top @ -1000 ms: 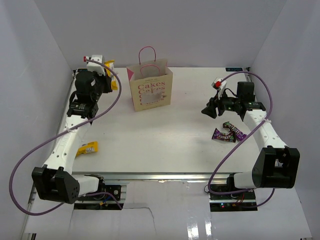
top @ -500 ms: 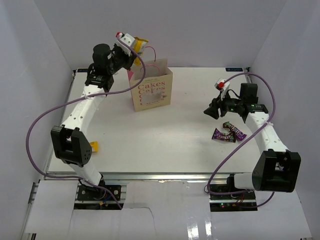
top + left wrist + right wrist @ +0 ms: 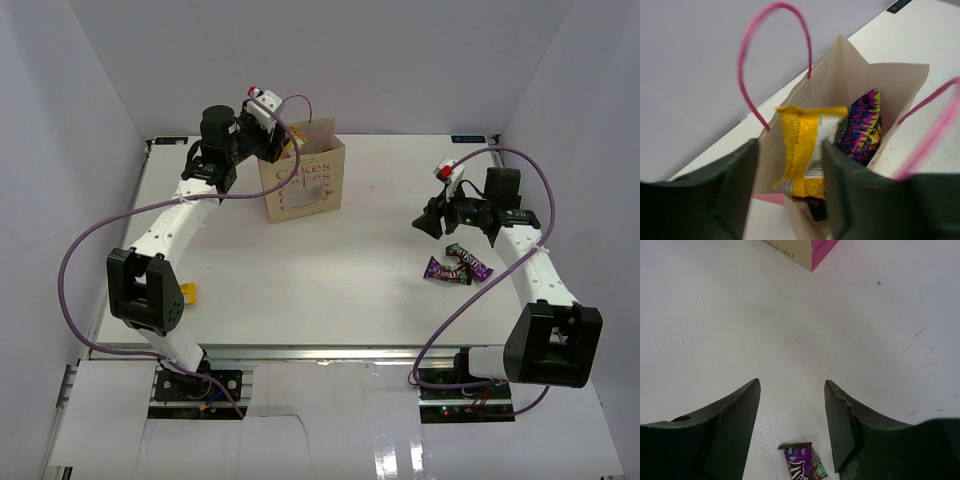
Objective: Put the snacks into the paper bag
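The tan paper bag (image 3: 303, 180) with pink handles stands at the back of the table. My left gripper (image 3: 280, 140) hangs over its open mouth, jaws open. In the left wrist view a yellow wrapped bar (image 3: 805, 150), blurred, lies loose inside the bag (image 3: 850, 70) below my left gripper (image 3: 790, 145), next to the purple chip bag (image 3: 862, 127). My right gripper (image 3: 428, 220) is open and empty above the table. Dark purple candy packets (image 3: 458, 266) lie just to its near side; one shows in the right wrist view (image 3: 802, 462) below the right gripper (image 3: 792, 385).
Another yellow bar (image 3: 187, 294) lies near the table's left edge, partly hidden by the left arm. The bag's pink handle (image 3: 747, 45) arches beside the left fingers. The bag's pink corner (image 3: 812, 250) shows far ahead of the right gripper.
My left arm swung from the back left corner to over the bag with a yellow bar, then opened over the mouth; the bar is now loose inside. The right arm barely moved.
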You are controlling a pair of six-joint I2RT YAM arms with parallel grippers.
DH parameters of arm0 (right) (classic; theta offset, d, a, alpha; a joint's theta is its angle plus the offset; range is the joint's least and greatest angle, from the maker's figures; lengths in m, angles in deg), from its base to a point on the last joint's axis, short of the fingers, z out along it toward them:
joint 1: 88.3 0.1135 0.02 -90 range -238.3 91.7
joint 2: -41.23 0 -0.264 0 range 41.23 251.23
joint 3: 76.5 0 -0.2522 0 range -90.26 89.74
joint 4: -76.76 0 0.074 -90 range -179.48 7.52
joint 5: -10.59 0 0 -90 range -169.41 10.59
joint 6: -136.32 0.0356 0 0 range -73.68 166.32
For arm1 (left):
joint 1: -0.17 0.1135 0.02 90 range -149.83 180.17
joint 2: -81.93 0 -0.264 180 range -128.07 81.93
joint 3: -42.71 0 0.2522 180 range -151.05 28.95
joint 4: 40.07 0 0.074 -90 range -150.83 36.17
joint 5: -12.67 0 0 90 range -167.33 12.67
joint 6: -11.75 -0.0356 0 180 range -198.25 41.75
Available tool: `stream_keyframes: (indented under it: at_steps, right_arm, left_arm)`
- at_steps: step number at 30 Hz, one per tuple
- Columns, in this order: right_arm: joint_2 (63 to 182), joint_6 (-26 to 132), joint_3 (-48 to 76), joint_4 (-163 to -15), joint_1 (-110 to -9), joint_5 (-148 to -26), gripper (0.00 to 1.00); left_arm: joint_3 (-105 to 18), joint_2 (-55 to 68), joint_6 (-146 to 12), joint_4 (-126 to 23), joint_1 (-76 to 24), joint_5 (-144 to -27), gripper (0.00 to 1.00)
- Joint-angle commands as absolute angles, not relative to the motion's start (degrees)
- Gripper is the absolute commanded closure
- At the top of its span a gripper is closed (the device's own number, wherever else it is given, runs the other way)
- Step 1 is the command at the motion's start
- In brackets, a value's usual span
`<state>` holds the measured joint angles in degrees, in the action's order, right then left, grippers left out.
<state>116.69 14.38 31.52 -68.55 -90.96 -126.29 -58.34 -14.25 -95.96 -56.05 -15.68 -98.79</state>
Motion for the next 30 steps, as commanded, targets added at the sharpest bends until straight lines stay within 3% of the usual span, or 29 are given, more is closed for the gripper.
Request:
stream_keyframes:
  at_steps: [1, 4, 7, 13, 17, 23, 30]
  right_arm:
    - [116.3, 11.8, 31.0, -67.6, -91.2, -126.3, 0.4]
    - [116.9, 9.8, 29.9, -64.7, -91.2, -125.8, 0.39]
    - [119.0, 8.6, 27.7, -59.3, -91.2, -122.6, 0.39]
    - [122.4, 1.8, 30.3, -49.1, -91.0, -104.1, 0.36]
    - [120.9, -1.7, 35.3, -52.0, -91.7, -91.2, 0.35]
    - [128.0, -1.2, 32.4, -56.6, -94.6, -84.4, 0.36]
    - [133.6, 2.2, 31.9, -61.4, -95.0, -81.3, 0.4]
  left_arm:
    - [-57.0, -9.7, -95.2, -54.3, -15.6, -97.7, 0.3]
    - [-56.6, -8.3, -93.7, -52.4, -15.6, -96.8, 0.19]
    - [-57.8, -6.1, -90.4, -53.2, -15.6, -94.8, 0.16]
    - [-49.2, 5.4, -78.2, -59.5, -15.4, -83.3, 0.02]
    - [-35.3, 18.9, -63.1, -65.4, -14.7, -79.7, 0.02]
    - [-13.9, 33.0, -47.0, -71.7, -14.4, -76.0, 0.02]
    - [-6.5, 43.3, -39.7, -76.2, -14.3, -72.2, 0.02]
